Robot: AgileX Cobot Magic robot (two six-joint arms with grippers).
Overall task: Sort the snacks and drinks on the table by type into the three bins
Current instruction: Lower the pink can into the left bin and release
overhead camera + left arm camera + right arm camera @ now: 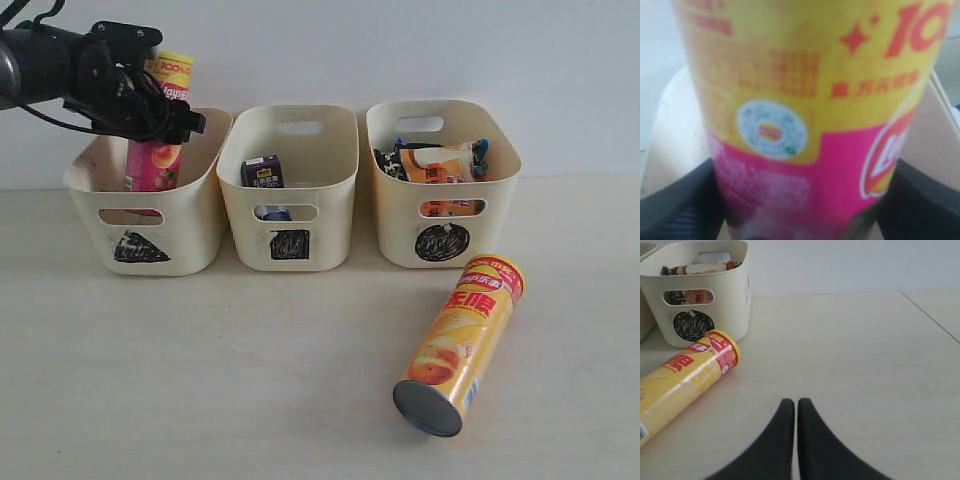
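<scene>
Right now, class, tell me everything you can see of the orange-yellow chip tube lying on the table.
The orange-yellow chip tube is a glossy cylinder with red lettering, a red band at its lid end and a grey metal-looking base. It lies on its side on the table, slanted, lid end toward the right bin, base toward the exterior camera. Nothing grips it.
</scene>
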